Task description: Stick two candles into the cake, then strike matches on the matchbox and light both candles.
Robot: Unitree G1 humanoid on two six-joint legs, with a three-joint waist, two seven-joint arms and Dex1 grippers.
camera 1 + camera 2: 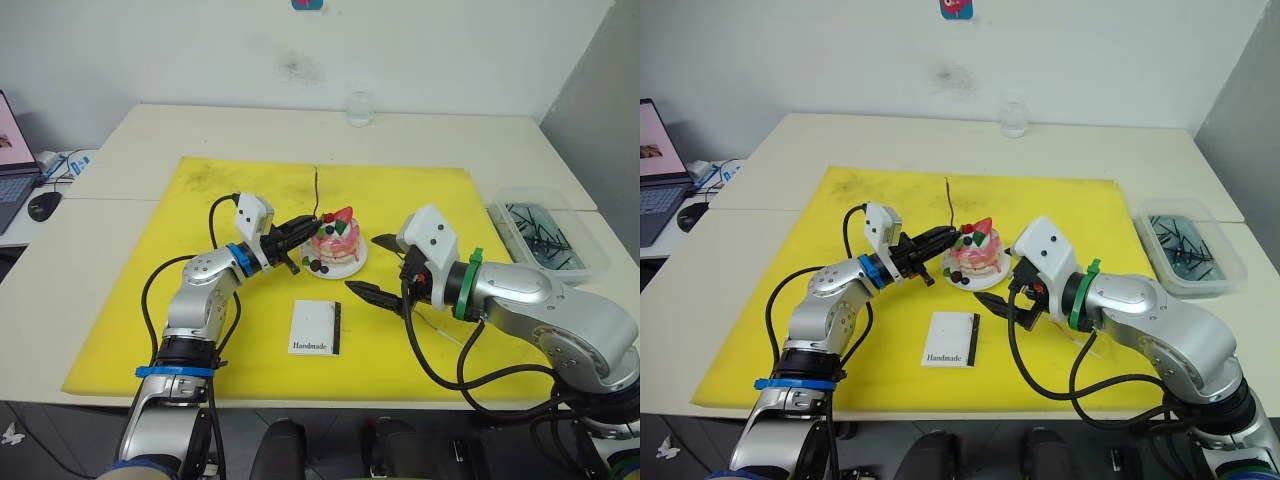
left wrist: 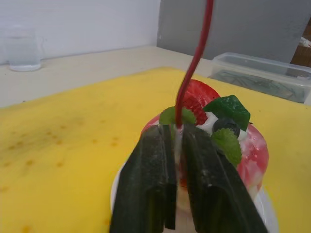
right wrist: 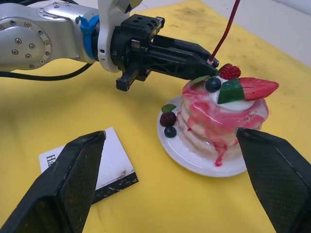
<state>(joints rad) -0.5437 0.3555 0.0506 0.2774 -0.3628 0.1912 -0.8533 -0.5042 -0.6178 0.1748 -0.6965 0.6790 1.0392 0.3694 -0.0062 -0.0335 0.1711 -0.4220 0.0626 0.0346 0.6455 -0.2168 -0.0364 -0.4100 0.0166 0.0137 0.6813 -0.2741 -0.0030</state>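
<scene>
Right wrist view: the left gripper (image 2: pixel 177 141) has its jaws pinched on a red candle (image 2: pixel 194 63) at the top of the cake (image 1: pixel 336 245) — the right gripper (image 1: pixel 378 268) hangs wide open beside it, matchbox (image 1: pixel 315 327) nearby.

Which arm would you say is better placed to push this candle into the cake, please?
The left. Its gripper is shut on the candle, whose lower end sits right at the top of the cake. The right gripper is open and empty beside the cake.
</scene>
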